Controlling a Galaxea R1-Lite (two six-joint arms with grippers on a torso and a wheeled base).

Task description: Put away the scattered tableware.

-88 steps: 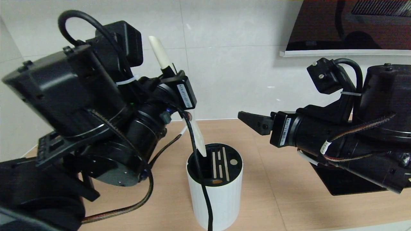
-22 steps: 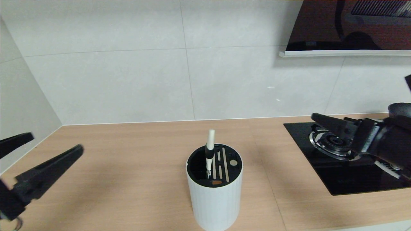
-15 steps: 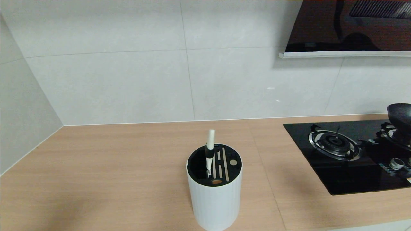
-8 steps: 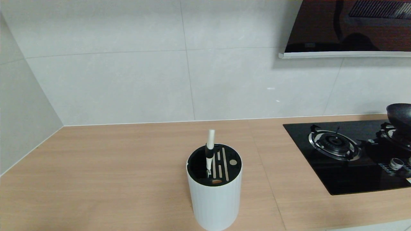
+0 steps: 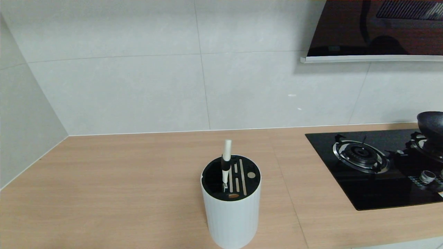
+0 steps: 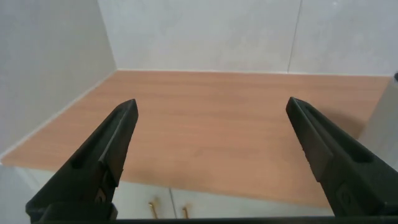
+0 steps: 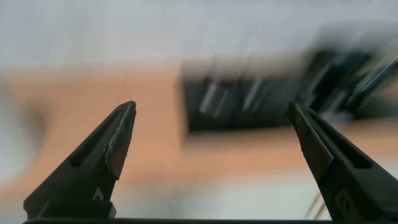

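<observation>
A white cylindrical holder (image 5: 231, 211) with a black slotted top stands at the front middle of the wooden counter (image 5: 138, 180). A utensil with a cream and black handle (image 5: 226, 157) stands upright in one of its slots. My left gripper (image 6: 211, 134) is open and empty, facing the bare left part of the counter near the corner wall. My right gripper (image 7: 211, 134) is also open and empty, with the black stove (image 7: 280, 93) beyond it.
A black gas stove (image 5: 367, 162) takes up the right end of the counter, with a dark pan (image 5: 431, 122) on its far burner. A range hood (image 5: 373, 31) hangs above it. Tiled walls close the back and the left side.
The left gripper let go of the utensil, which now stands in the holder. Both arms have drawn back out of the head view. Over the last half second nothing has moved there.
</observation>
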